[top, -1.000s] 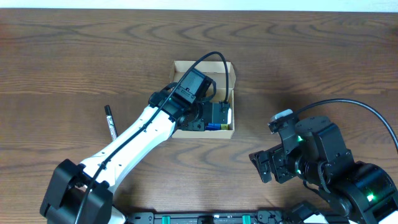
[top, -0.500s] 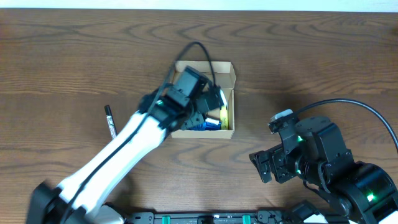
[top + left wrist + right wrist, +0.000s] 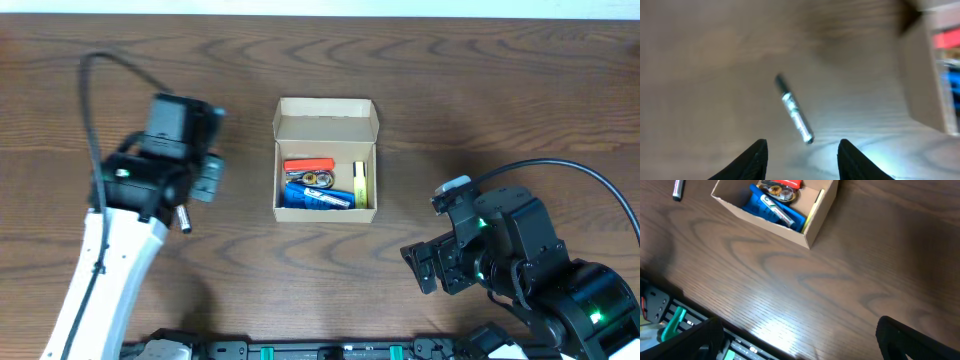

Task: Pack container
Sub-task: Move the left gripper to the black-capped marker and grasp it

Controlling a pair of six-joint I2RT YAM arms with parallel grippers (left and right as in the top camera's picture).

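- The right gripper hangs over the table by its near right corner, fingers spread wide with nothing between them.
- The left gripper hovers over the left half of the table, about midway between the near and far edges, its fingers parted and empty.
- A dark marker lies flat on the wood just beyond those fingertips. The wrist view is blurred, but it seems to touch neither finger.
- The container sits at the table's centre, a little toward the far edge, apart from both grippers.
- Inside it, a blue item lies along the near wall, a red item lies farther in, and a yellow strip runs along the right wall.
- Its flap lid stands open on the far side.
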